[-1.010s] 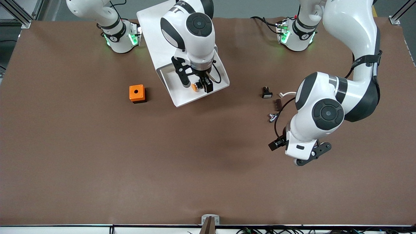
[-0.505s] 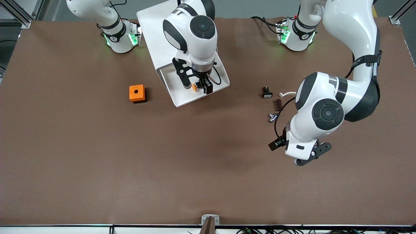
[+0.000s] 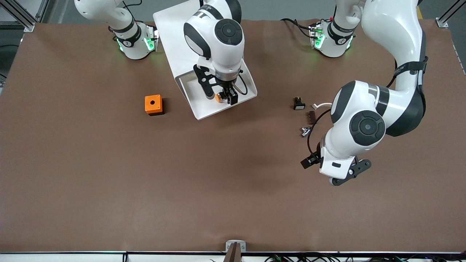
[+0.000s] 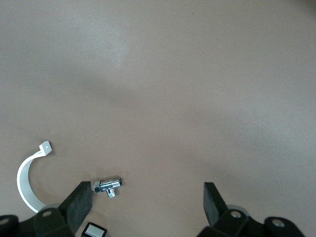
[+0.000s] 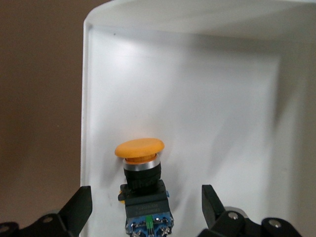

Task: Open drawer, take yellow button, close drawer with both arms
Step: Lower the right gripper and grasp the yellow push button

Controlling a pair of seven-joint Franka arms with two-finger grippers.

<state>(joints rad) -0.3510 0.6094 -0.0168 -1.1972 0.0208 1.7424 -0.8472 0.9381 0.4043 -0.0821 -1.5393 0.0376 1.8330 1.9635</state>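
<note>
The right tool [image 5: 143, 207] hung low in the pulled-out drawer [image 3: 204, 111], its fingers [image 5: 79, 205] wide apart, with the button [image 5: 140, 165] lying between them. The left tool [image 4: 148, 205] waited over the bare worktop [image 3: 109, 182], fingers apart, holding nothing.

No words, numbers or brand marks could be read anywhere I looked. The black band round each arm's base [image 3: 126, 36] carried small white marks, too tiny to make out. The button [image 5: 142, 170] had some fine markings on its rear block, likewise illegible. The orange cube [image 3: 153, 104] and the drawer [image 3: 204, 109] were plain.
</note>
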